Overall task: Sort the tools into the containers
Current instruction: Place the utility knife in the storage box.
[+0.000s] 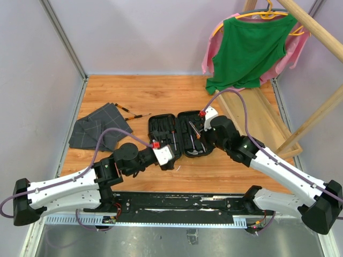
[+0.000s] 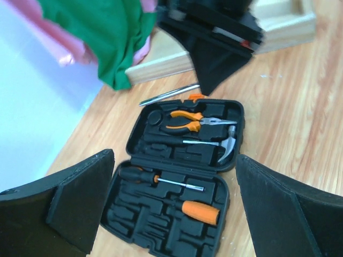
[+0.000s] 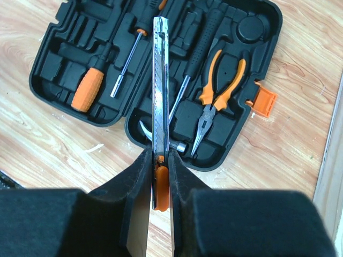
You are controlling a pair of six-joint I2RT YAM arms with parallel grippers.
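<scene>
Case [image 3: 53,69] of black plastic lies open on the wooden tabletop [image 1: 134,91], with pliers [image 3: 220,80], hammer [image 2: 228,144] and an orange-handled screwdriver [image 3: 88,88] in its slots. The right claw [image 3: 159,160] pinches a thin steel tool [image 3: 159,80] with orange end, above the case. The left claw [image 2: 174,160] is spread wide, high above the case's near edge

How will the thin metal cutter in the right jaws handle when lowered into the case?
Likely stiff: the cutter projects straight from the right gripper without sagging. Its shiny steel, pinched near one end only, may pivot or slip if it bumps the case.
</scene>
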